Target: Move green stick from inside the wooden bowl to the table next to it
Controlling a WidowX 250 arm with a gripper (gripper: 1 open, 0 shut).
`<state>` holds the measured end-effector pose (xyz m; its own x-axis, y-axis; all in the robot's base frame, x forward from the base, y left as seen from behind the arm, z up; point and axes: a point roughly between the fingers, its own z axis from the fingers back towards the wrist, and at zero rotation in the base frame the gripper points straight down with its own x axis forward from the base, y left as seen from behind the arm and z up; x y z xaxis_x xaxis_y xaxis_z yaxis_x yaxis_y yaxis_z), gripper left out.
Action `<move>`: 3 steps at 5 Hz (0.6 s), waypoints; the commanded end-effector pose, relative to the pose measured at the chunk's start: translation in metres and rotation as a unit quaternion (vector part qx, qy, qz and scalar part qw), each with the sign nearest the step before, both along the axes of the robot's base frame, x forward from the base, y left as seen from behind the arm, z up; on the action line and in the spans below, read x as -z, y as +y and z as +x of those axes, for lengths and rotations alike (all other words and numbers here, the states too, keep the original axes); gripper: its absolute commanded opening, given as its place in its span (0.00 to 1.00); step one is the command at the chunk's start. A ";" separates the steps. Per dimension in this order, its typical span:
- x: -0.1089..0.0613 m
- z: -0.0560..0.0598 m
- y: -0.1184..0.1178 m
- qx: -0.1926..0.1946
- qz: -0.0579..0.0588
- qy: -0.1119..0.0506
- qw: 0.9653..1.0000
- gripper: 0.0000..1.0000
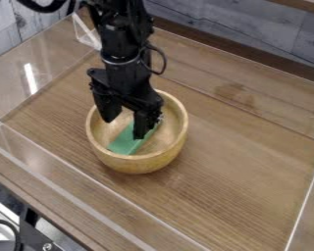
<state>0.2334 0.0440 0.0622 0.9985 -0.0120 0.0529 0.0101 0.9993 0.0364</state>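
A round light-tan wooden bowl sits on the brown wood-grain table. Inside it lies the bright green stick, flat against the bowl's bottom and partly covered by a finger. My black gripper hangs straight down into the bowl with its jaws open, one fingertip at the bowl's left inner wall and the other over the stick's right end. Nothing is held between the fingers.
Low clear acrylic walls enclose the tabletop on all sides. The arm's black body rises behind the bowl toward the back left. Bare wood lies to the right of the bowl and in front of it.
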 end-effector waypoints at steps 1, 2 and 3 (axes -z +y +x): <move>-0.011 0.007 0.000 0.002 0.008 -0.025 1.000 1.00; -0.010 0.008 0.001 -0.001 0.010 -0.028 1.000 1.00; -0.008 0.008 0.001 -0.003 0.012 -0.030 0.999 1.00</move>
<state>0.2351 0.0455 0.0609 0.9976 -0.0083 0.0694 0.0047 0.9987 0.0514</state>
